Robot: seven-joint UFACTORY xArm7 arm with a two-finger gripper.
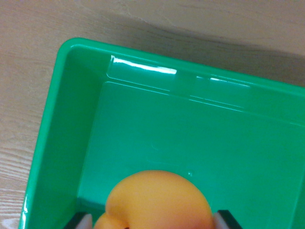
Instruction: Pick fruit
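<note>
End effector (152, 222) pinching orange fruit (157, 202) over green bin (71, 119) on wooden counter (28, 57) — best lowered close to bin floor before releasing, avoiding bounce.

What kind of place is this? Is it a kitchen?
Hard to say. It looks like a tabletop work area: a pale wood-grain surface, a green plastic bin, and an orange fruit between the gripper fingers. Nothing kitchen-like shows.

a green plastic bin (143, 71) is seen on a pale wood-grain table (28, 57), glare caught on its rim.
</note>
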